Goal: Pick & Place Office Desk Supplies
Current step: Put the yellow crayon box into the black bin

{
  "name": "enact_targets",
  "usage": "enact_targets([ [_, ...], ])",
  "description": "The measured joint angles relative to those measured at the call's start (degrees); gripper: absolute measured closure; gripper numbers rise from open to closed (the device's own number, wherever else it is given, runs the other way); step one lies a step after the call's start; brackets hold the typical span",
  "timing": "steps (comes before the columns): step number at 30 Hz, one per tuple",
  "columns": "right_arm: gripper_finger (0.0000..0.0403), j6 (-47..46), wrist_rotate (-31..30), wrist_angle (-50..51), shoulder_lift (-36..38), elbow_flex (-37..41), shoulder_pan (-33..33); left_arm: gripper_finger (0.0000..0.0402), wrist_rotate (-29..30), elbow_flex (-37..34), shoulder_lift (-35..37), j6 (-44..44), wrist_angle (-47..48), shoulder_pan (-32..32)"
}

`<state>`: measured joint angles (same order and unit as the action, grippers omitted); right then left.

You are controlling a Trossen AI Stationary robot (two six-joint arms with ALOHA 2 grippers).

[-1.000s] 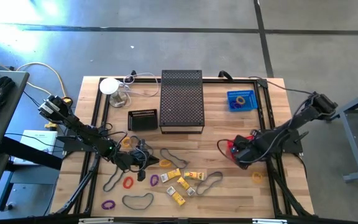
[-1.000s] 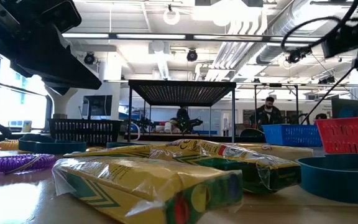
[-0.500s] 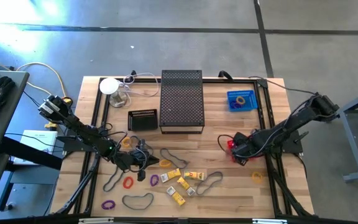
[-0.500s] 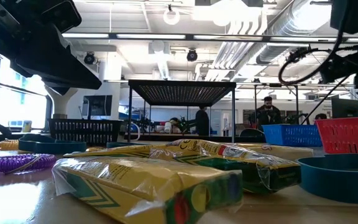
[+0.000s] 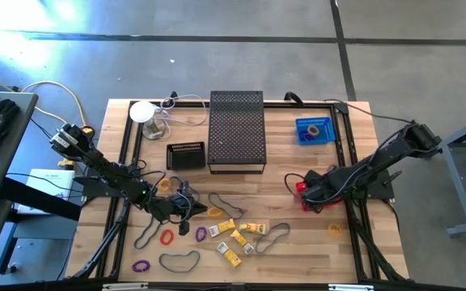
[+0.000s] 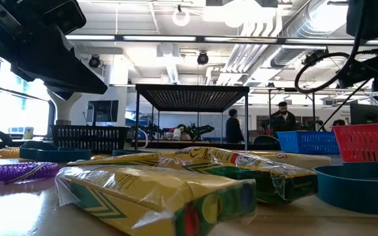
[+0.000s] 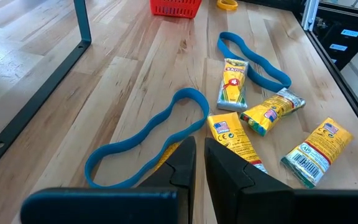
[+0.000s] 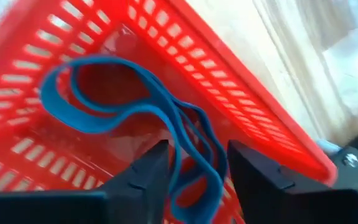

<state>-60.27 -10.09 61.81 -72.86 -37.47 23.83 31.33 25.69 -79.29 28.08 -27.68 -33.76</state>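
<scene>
Bright room w/ ceiling lights (image 6: pixel 181 14). Sun glare upper left on floor (image 5: pixel 47 28). Red basket (image 8: pixel 55 74) pic blurry.

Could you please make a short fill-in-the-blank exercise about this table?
1. The right hand is above a basket of ____ colour.
2. The band in that basket is ____.
3. The left hand is beside a blue band and its fingers are nearly ____.
4. The tray at the back holds a yellow ____.

Missing words: red; blue; shut; band
</scene>
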Motion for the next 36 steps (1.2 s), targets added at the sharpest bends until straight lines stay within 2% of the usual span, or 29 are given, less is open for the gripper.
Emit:
enact_targets([
  [7, 0.0243, -1.07, -1.61, 8.71, 2.13, -6.02, 0.56, 0.0371, 0.01, 0.0, 0.0, -0.02, 0.0, 0.0],
  [12, 0.0255, -0.87, -4.16, 7.46, 4.35, -10.93, 2.51, 0.0371, 0.01, 0.0, 0.0, -0.02, 0.0, 0.0],
  [15, 0.0261, 2.15, -6.48, 1.01, 5.07, -12.1, 4.67, 0.0371, 0.01, 0.0, 0.0, 0.04, 0.0, 0.0],
  [18, 0.0262, 9.31, -8.06, -10.23, 5.07, -12.09, 6.74, 0.0371, 0.01, 0.0, 0.0, 0.96, 0.0, -0.04],
  [21, 0.0262, 21.43, -8.04, -22.79, 4.18, -12.09, 7.77, 0.0371, 0.01, 0.0, 0.0, 3.23, 0.0, -0.41],
  [25, 0.0262, 42.67, -9.68, -42.57, 0.74, -12.09, 7.61, 0.0371, 0.01, 0.0, 0.0, 4.18, 0.0, -0.9],
  [27, 0.0262, 49.34, -9.13, -50.5, -1.53, -12.17, 6.68, 0.0371, 0.01, 0.0, 0.0, 5.52, 0.0, -0.94],
  [30, 0.0258, 49.33, -8.85, -52.35, -5.09, -14.48, 4.72, 0.0371, 0.02, 0.0, -0.05, 6.61, 0.0, -0.94],
  [32, 0.0247, 46.36, -10.12, -50.29, -7.68, -16.98, 4.06, 0.0371, 0.58, 0.0, -0.3, 6.67, -0.17, -0.94],
  [36, 0.0216, 43.82, -7.48, -44.33, -14.59, -24.54, 4.3, 0.0371, 1.78, 0.0, -0.33, 6.47, -0.22, -0.36],
])
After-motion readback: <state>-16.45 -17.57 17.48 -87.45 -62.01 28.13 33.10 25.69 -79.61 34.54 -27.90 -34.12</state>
